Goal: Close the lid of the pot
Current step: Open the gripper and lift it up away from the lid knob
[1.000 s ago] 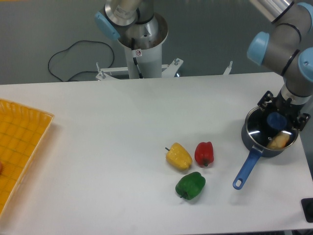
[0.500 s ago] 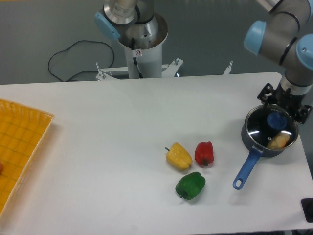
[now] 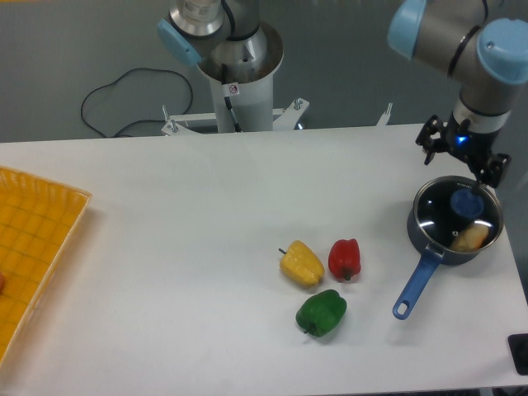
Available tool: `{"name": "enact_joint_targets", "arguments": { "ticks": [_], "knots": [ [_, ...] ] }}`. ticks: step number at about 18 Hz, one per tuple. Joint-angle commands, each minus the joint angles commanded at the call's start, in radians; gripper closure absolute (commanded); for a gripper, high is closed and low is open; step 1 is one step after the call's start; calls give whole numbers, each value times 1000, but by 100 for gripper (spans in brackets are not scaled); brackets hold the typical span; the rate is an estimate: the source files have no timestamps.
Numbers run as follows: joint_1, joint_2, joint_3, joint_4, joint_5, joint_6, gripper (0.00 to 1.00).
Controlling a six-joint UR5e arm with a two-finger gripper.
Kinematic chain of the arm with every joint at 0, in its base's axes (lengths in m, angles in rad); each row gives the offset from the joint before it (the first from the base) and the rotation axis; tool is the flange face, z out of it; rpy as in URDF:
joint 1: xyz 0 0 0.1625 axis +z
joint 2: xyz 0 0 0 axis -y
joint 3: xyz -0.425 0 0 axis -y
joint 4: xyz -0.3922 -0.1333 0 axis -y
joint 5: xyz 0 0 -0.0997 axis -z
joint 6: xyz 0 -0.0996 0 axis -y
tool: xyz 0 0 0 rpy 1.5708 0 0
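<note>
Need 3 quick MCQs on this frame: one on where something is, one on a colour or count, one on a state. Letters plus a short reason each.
1. Where does the pot stand on the table?
A. near the right edge
B. near the left edge
C. in the middle

2. How many peppers lie on the table?
A. one
B. three
C. five

3. What is the state of the pot lid?
A. held in the gripper
B. lying flat on the table by the peppers
C. sitting on the pot

Answers:
1. A: the pot is far right, its blue handle pointing toward the front edge.
2. B: a yellow pepper, a red pepper and a green pepper sit together in a cluster.
3. C: the glass lid covers the pot's rim, its blue knob on top, and the gripper is above and behind it, clear of the knob.
</note>
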Motion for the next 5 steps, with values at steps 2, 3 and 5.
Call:
{"name": "enact_joint_targets", "arguments": {
  "ticks": [2, 3, 5],
  "knots": [
    [-2, 8, 0, -15, 2, 2, 0],
    [-2, 8, 0, -22, 2, 2, 0],
    [0, 8, -9, -26, 3, 6, 0]
  ]
}}
